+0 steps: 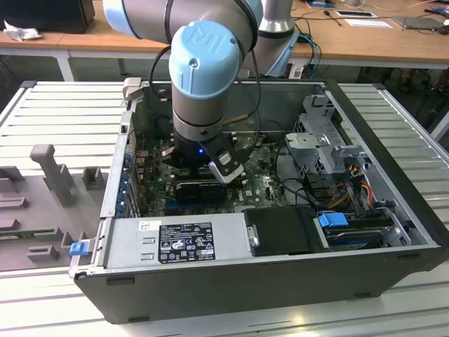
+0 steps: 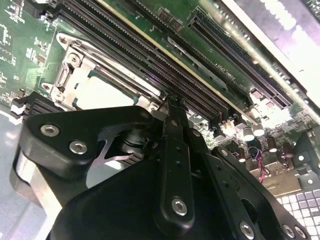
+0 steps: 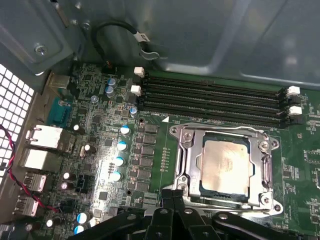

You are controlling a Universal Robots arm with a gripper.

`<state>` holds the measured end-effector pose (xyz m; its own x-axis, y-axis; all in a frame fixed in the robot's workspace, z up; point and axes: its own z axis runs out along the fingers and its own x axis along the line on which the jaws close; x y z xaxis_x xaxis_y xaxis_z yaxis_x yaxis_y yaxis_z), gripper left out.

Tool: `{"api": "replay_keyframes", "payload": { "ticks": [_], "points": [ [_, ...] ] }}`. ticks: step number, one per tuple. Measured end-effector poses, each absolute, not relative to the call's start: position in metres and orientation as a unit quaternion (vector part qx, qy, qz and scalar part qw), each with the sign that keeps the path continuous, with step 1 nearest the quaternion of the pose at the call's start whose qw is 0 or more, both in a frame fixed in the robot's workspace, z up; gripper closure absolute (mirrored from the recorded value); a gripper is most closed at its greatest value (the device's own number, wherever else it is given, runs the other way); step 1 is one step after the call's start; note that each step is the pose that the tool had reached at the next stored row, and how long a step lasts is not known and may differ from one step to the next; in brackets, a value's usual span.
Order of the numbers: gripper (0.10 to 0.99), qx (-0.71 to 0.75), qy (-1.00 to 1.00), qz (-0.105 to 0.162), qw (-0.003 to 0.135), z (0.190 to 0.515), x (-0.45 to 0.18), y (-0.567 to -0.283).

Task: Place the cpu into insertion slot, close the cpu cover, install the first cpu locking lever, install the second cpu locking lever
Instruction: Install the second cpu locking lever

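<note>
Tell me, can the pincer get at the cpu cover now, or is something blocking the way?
Probably yes. In the first wrist view the pincer sits right at the edge of the cpu cover, which lies flat around the cpu. Nothing stands between them; the memory slots lie beyond.

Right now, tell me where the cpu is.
In the first wrist view the cpu sits in the insertion slot, framed by the cpu cover, beside the memory slots.

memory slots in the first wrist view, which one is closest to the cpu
The memory slot bordering the socket's metal frame, on the side of the row facing the cpu. The other three lie beyond it, toward the case wall.
</note>
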<state>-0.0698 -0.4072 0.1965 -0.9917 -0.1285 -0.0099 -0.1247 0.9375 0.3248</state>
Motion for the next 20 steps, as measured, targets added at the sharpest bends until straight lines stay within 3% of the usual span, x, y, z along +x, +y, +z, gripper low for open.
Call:
{"api": "replay_keyframes", "payload": {
  "ticks": [9, 20],
  "points": [
    [0.980, 0.064, -0.983, -0.169, 0.005, 0.194, -0.072, -0.404],
    [0.980, 0.064, -0.983, -0.169, 0.005, 0.219, -0.072, -0.404]
  ]
}}
